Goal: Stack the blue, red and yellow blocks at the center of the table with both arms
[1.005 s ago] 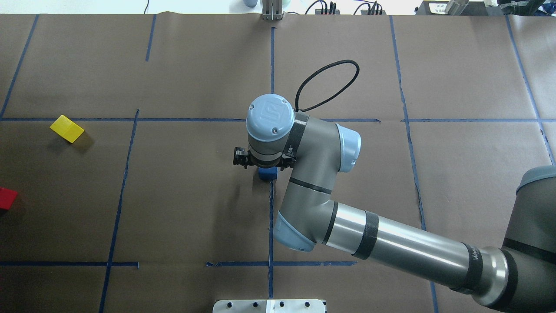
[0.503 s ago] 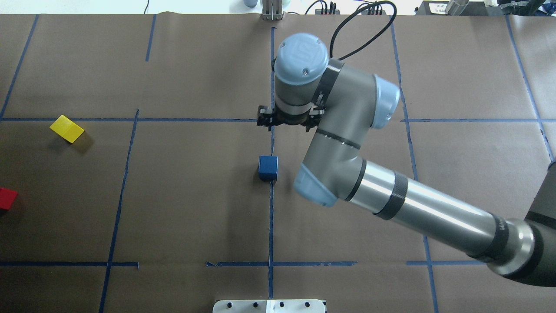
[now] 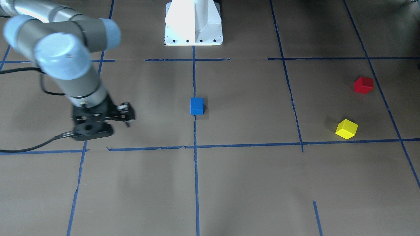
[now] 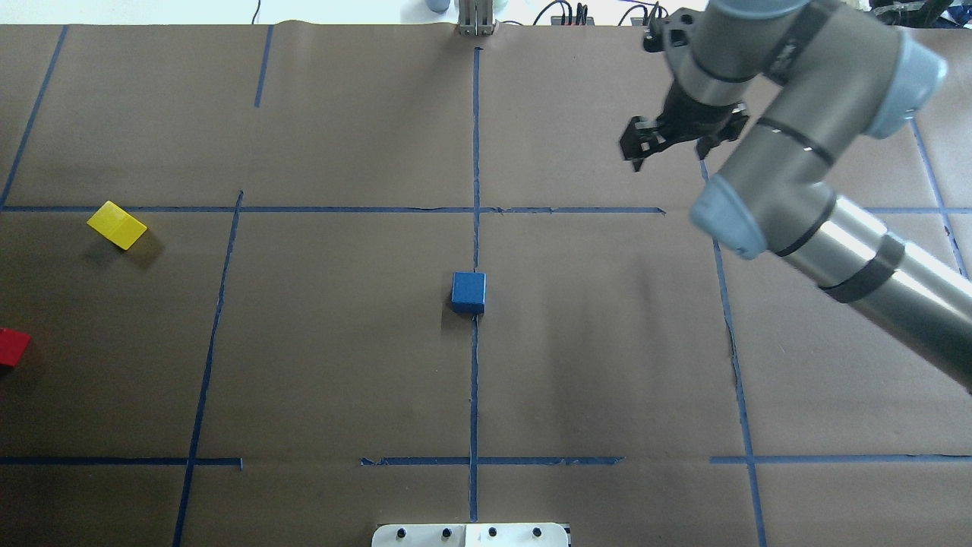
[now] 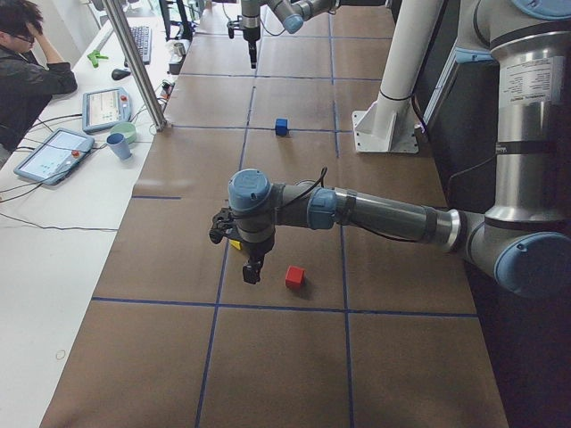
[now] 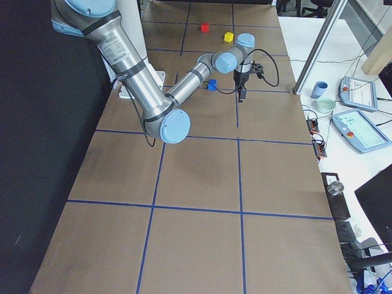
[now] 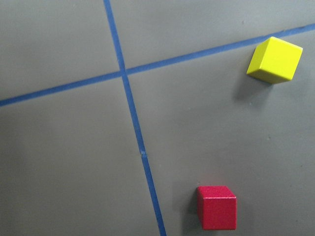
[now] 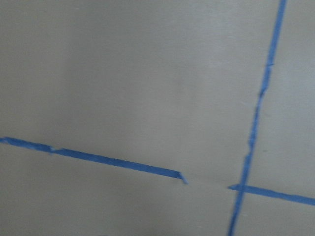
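Overhead: high behind robot, looking forward/down over most of table. Front cam: far side, faces back at pedestal, steep down. Both share the centre with blue block. Side cams: left and right table ends, wide, looking along it. Left wrist: close, straight down on red block, yellow block. Same two also in front cam. Right wrist: close, blurred, on tape lines.

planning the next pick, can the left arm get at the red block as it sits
Probably yes. The left pincer hangs high above the table, away from the red block, which stands alone; the yellow block sits apart and nothing lies between.
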